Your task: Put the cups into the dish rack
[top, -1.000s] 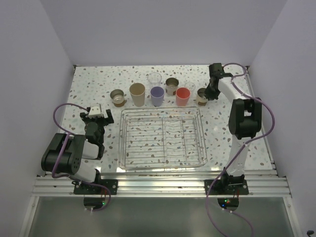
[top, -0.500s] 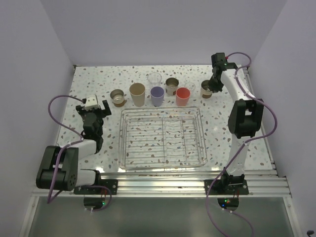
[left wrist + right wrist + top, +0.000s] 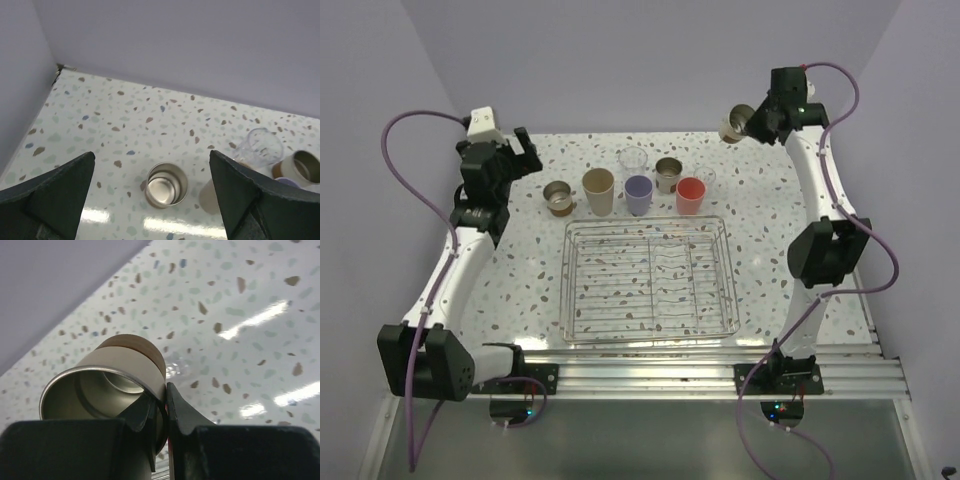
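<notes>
The dish rack [image 3: 566, 285] lies mid-table with nothing in it. Behind it stand a short brown metallic cup [image 3: 558, 197], a tan cup [image 3: 599, 191], a clear cup [image 3: 633, 159], a lavender cup [image 3: 639, 194], a second metallic cup [image 3: 668, 174] and a red-pink cup [image 3: 691, 195]. My right gripper [image 3: 752, 124] is high at the back right, shut on the wall of a third metallic cup [image 3: 107, 382], one finger inside and one outside. My left gripper [image 3: 152, 153] hangs open high up to the left of the left metallic cup [image 3: 162, 185], well clear of it.
Purple walls close in the back and both sides. The speckled tabletop [image 3: 510, 270] runs left and right of the rack. In the left wrist view a clear cup [image 3: 257, 147] and another metallic cup [image 3: 305, 167] stand to the right.
My right gripper has lifted the metallic cup off the table, up toward the back wall. My left arm has risen and swung to the back left, to the left of the left metallic cup.
</notes>
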{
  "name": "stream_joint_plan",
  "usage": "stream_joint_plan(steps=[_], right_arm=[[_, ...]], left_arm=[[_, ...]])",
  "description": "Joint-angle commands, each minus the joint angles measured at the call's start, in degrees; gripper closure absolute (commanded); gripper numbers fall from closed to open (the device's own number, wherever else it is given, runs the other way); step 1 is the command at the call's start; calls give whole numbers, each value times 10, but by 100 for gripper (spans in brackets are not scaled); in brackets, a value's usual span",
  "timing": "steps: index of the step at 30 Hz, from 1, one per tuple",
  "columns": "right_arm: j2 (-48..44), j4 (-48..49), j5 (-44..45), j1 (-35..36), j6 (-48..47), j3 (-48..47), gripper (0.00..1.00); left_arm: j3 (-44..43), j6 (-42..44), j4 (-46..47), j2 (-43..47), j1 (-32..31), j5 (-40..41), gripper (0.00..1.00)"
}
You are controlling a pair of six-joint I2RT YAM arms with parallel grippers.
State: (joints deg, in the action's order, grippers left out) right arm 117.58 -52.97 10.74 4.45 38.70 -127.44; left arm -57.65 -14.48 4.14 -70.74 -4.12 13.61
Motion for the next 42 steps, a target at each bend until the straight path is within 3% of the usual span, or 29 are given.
stream_joint_plan(steps=[1, 4, 5, 7, 8, 11, 12, 14, 15, 16, 23, 37, 42], right_arm=[[-81, 195, -163, 16, 65, 57, 100], [-113, 336, -279, 34, 141, 107, 100], [-114, 360, -300, 36, 161, 108, 100], [-114, 449, -372, 42, 233, 118, 100], [-118, 485, -391, 46, 261, 135, 100], [-123, 649, -446, 56, 384, 180, 100], [-125, 728, -460, 60, 442, 191, 100], [-125, 786, -471, 77, 486, 211, 100], [-125, 806, -476, 85, 500, 215, 100], [-125, 834, -484, 101, 515, 217, 100], [-133, 858, -497, 158, 508, 254, 100], [-145, 871, -518, 173, 515, 302, 100], [-150, 860, -521, 183, 503, 305, 100]], left_arm=[[-141, -27, -113, -24, 5, -126, 0], [-236, -44, -130, -73, 5, -280, 0], [-250, -56, -119, -83, 5, -371, 0], [-273, -118, -52, -111, 5, -452, 0], [-276, -148, -10, -121, 5, -531, 0], [-271, -302, 174, -165, 4, -645, 0], [-258, -409, 312, -187, 3, -664, 0], [-260, -504, 427, -214, -1, -695, 0], [-266, -570, 502, -228, -4, -701, 0], [-290, -591, 520, -254, -10, -708, 0], [-352, -605, 524, -291, -59, -733, 0], [-352, -565, 488, -266, -60, -717, 0], [-351, -513, 428, -252, -60, -697, 1]])
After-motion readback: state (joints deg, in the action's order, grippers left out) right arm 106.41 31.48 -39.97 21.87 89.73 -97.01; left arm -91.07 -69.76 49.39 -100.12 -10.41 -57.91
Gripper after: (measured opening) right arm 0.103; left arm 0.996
